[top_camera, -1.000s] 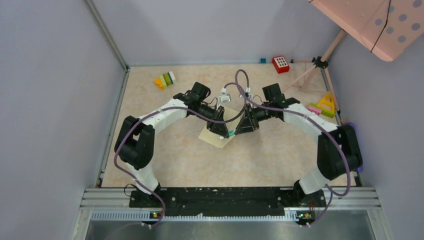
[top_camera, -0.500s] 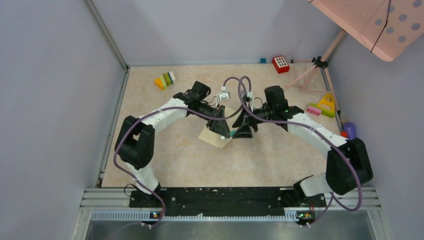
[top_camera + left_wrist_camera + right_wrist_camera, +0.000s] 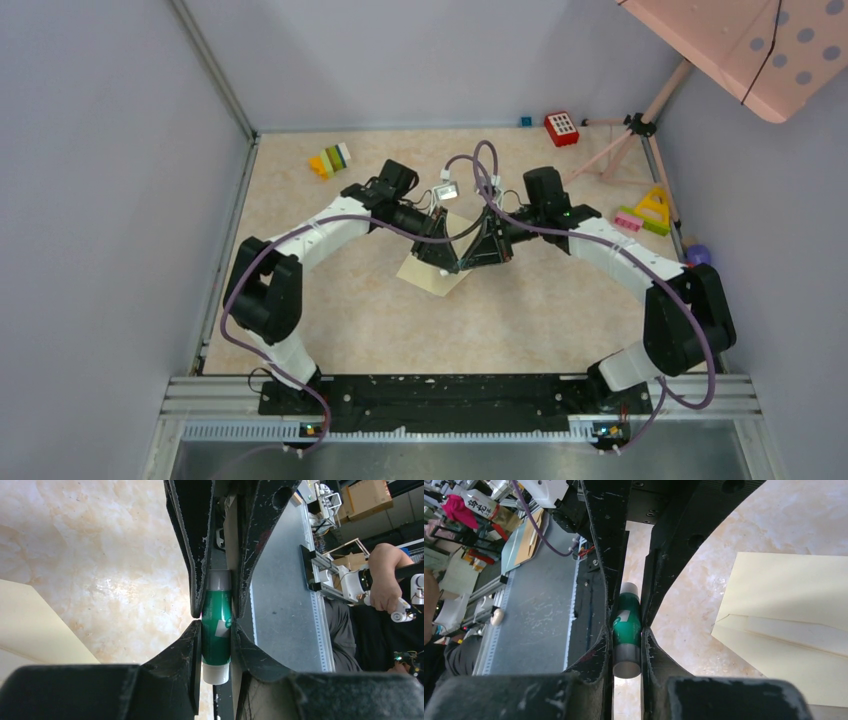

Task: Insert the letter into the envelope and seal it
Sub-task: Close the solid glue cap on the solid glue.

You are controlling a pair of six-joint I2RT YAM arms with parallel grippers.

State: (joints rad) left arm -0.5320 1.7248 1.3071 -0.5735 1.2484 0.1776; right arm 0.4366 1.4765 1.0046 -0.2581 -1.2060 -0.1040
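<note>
Top external view has both arms reaching inward so that the left gripper (image 3: pixel 451 262) and the right gripper (image 3: pixel 473 259) meet tip to tip at the centre of the marbled table (image 3: pixel 350 310). The envelope (image 3: pixel 430 274), pale cream, lies flat on the table just under and to the lower left of their tips, one corner pointing toward the bottom of the frame.

From the left wrist, a green glue stick (image 3: pixel 216 625) runs up the middle of the frame. The left gripper's own fingers (image 3: pixel 187 650) at the bottom press on both sides of its green body near the white end. The other pair of fingers comes down from the top and closes around the grey end. The envelope fills the lower left corner.

From the right wrist, the same stick stands in the centre, grey end nearest the camera, clamped between the right gripper's fingers (image 3: pixel 599 652), so both grippers are closed on it at once. The envelope spreads over the right side of this frame, with crease lines across it.

Coloured blocks (image 3: pixel 331 159) sit at the table's upper left and a red toy (image 3: pixel 561 128) at the upper right.
</note>
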